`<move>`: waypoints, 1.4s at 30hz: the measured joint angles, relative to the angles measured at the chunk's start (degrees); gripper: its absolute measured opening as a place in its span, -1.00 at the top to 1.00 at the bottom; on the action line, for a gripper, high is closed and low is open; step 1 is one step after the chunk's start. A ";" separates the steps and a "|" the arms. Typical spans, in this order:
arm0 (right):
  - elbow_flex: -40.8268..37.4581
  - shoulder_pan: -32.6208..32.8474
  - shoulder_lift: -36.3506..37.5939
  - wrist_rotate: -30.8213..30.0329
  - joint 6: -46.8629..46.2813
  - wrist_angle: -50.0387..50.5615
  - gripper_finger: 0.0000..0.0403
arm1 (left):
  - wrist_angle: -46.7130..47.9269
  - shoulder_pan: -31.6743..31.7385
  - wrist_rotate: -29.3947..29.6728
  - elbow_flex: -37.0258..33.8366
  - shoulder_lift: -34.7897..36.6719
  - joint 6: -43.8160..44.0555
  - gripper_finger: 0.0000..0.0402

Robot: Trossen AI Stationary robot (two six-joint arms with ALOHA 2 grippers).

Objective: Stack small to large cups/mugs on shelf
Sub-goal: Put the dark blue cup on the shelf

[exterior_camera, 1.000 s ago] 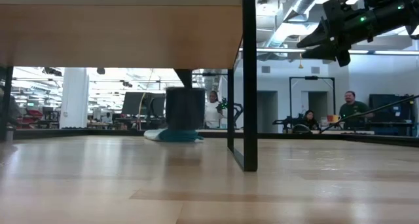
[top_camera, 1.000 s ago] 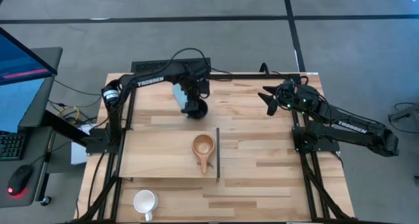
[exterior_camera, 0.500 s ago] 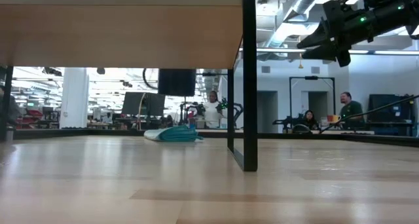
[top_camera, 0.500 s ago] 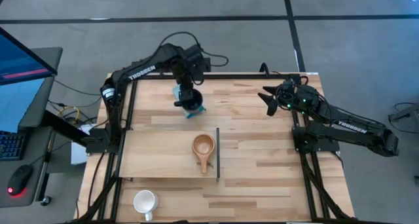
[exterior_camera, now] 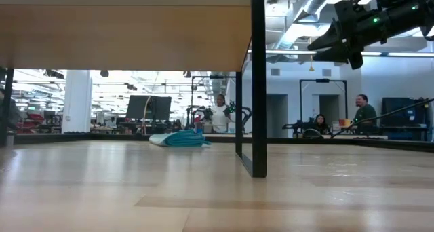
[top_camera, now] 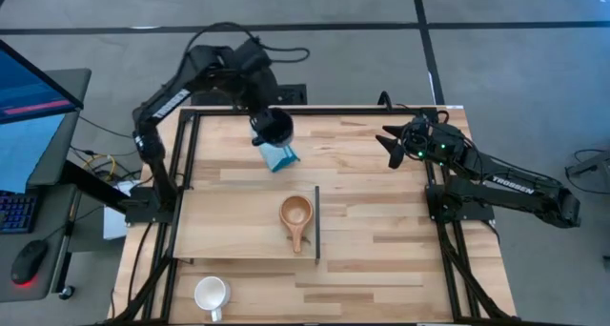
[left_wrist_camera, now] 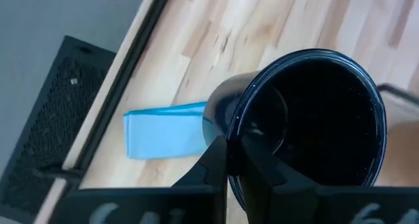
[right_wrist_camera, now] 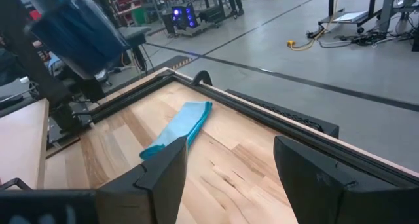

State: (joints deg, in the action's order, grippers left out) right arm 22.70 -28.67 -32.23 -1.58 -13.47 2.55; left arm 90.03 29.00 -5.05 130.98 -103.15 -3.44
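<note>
My left gripper (top_camera: 269, 121) is shut on the black mug (top_camera: 277, 131), high above the table's far left part, over a folded blue cloth (top_camera: 281, 158). The small tan wooden cup (top_camera: 295, 213) stands on the light-wood shelf (top_camera: 229, 226), next to the shelf's dark edge strip (top_camera: 316, 226). The white mug (top_camera: 211, 293) stands on the tabletop near the front left corner. My right gripper (top_camera: 393, 145) is open and empty, raised at the table's far right. The black mug is out of the low view. My left gripper holds the black mug by its rim wall (left_wrist_camera: 228, 140), with one finger (left_wrist_camera: 262, 168) inside the mug and the other (left_wrist_camera: 208, 173) outside. The fingers come from above, pointing down. The mug hangs clear of the table, its open mouth (left_wrist_camera: 314, 119) facing up.
The shelf stands raised on a dark leg (exterior_camera: 258, 89), its board (exterior_camera: 122, 35) well above the tabletop. The blue cloth (exterior_camera: 178, 140) lies near the far edge and shows in the right wrist view (right_wrist_camera: 180, 129). People sit in the room beyond the table.
My left gripper has risen with the black mug and moved toward the table's far left. The mug was already in my gripper, low over the blue cloth and now hangs lifted clear, out of the low view. The cloth has stayed in place.
</note>
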 joint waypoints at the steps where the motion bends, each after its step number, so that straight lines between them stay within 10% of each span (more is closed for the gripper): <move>1: 0.00 0.00 0.00 0.00 0.00 0.00 -0.24 | 0.04 -0.34 0.39 0.06 0.74 1.68 0.98; 15: 0.00 0.02 0.00 0.03 -0.06 -0.02 -0.24 | -0.24 -8.55 4.73 -0.85 10.16 24.37 0.98; 31: 0.00 0.09 0.00 0.24 -4.62 -0.01 -0.24 | -0.22 -28.55 14.75 -28.48 27.17 51.15 0.98; 42: 0.00 0.13 0.00 0.24 -7.51 0.03 -0.24 | -5.79 -40.53 17.69 -32.00 27.82 63.13 0.99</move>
State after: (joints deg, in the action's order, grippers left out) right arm 22.70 -28.53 -32.23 -1.34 -20.99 2.58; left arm 84.24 -11.53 12.63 98.98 -75.33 59.69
